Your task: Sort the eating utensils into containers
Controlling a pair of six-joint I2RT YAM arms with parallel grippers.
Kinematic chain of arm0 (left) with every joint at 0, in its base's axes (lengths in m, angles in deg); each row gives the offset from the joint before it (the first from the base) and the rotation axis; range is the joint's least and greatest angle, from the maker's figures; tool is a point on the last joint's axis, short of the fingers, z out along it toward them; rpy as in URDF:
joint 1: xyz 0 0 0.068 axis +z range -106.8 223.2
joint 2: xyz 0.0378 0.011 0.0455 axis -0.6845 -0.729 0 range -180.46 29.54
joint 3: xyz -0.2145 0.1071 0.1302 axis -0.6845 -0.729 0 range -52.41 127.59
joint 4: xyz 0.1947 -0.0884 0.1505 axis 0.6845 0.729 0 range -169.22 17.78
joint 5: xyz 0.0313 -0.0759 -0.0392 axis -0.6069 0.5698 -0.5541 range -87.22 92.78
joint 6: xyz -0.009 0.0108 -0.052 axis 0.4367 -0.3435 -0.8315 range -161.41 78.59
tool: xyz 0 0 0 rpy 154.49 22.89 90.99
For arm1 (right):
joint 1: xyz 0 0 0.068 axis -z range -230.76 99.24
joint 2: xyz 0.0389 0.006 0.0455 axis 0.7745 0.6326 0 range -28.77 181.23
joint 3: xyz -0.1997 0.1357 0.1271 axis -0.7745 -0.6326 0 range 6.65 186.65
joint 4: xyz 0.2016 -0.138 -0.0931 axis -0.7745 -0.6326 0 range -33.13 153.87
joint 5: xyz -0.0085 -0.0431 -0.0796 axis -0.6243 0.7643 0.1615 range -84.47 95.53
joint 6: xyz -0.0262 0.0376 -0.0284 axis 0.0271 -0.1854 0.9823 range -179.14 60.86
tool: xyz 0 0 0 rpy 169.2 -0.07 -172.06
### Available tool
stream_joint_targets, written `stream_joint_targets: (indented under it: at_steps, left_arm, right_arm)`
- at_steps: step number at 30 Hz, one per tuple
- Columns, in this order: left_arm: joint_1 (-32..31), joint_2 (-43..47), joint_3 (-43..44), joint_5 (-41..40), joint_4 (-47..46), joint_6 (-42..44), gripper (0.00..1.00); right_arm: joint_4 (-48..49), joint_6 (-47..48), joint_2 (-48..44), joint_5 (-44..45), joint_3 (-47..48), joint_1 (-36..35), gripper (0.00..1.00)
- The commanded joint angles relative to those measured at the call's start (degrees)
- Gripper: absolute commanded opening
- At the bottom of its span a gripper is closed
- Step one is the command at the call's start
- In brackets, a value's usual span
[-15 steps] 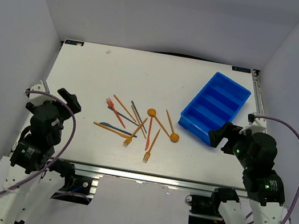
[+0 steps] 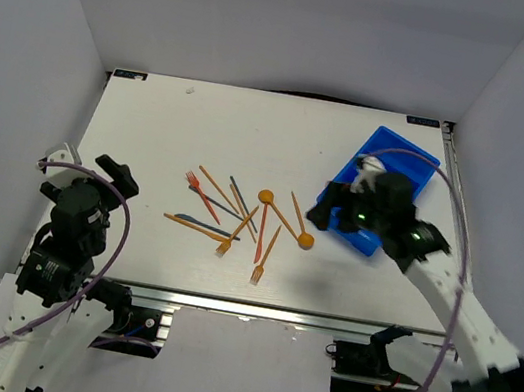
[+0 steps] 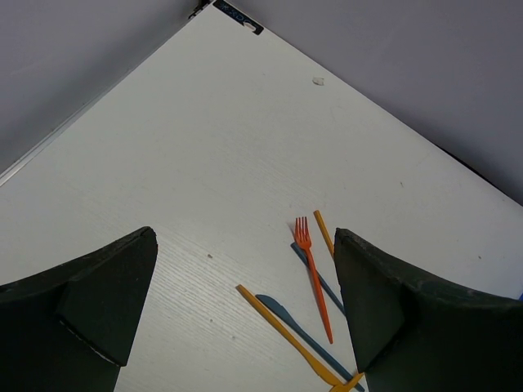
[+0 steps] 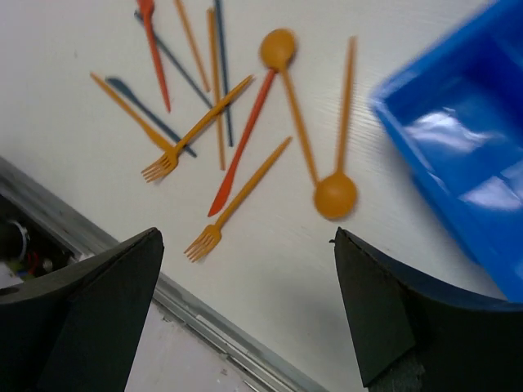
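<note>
A: From above, where do the utensils (image 2: pixel 238 214) lie?

B: In a loose, crossed pile on the table (image 2: pixel 154 116), about the middle and a little toward six o'clock; the blue tray (image 2: pixel 414 154) sits askew at two o'clock, near the pile but apart from it.

A: And the pincers?

B: The left gripper (image 2: pixel 115 174) hangs at eight o'clock, jaws released, nothing in them; the right gripper (image 2: pixel 324 211) reaches over the tray's near corner, at three o'clock of the pile, jaws spread and bare.

A: The left wrist view?

B: Its fingers (image 3: pixel 82 302) stand wide apart; between them lies a red fork (image 3: pixel 315 286), tines toward twelve o'clock; an orange stick (image 3: pixel 324 234) lies just beside it at one o'clock; at seven o'clock of the fork a long orange piece (image 3: pixel 249 297) runs beside a dark blue-grey one (image 3: pixel 271 307).

A: The right wrist view?

B: Somewhat blurred; both dark fingers frame the bottom, well apart, gripping nothing; the tray fills the two o'clock corner; an orange spoon (image 4: pixel 335 196) lies just beside it, not touching; an orange fork (image 4: pixel 204 237) points its tines toward seven o'clock; the rest fan out toward eleven o'clock.
</note>
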Motion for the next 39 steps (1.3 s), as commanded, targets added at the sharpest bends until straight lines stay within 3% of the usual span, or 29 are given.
stream_joint_targets:
  at_steps: [1, 4, 6, 9, 14, 30, 35, 39]
  left_arm:
    - [0.00, -1.10, -0.36, -0.90, 0.65, -0.60, 0.98]
    - [0.00, -2.69, -0.18, -0.55, 0.83, -0.52, 0.98]
    - [0.00, -3.39, -0.18, -0.11, 0.74, -0.34, 0.98]
    - [0.00, -3.83, -0.10, 0.07, 0.74, -0.17, 0.98]
    - [0.00, -3.48, -0.27, -0.55, 0.83, -0.34, 0.98]
    - [-0.09, -4.36, -0.36, 0.42, 0.47, 0.01, 0.98]
    - [0.00, -4.53, -0.27, 0.42, 0.47, 0.01, 0.98]
    - [0.00, -4.54, -0.27, 0.33, 0.47, -0.08, 0.98]
  right_arm:
    - [4.22, 4.54, 11.33, 10.00, 9.57, -13.22, 0.89]
    - [1.75, 12.09, 26.19, 22.12, 18.10, -19.92, 0.88]
    - [1.57, 14.40, 35.94, 26.35, 21.11, -20.72, 0.79]
    - [1.13, 18.18, 46.67, 27.25, 26.48, -20.81, 0.61]
    - [0.16, 22.49, 58.02, 26.37, 32.28, -20.72, 0.47]
    - [3.68, 24.34, 62.34, 20.13, 28.60, -20.72, 0.17]
    - [3.42, 24.26, 59.01, 17.85, 30.88, -20.63, 0.01]
    - [3.24, 24.60, 53.22, 18.72, 32.73, -20.11, 0.00]
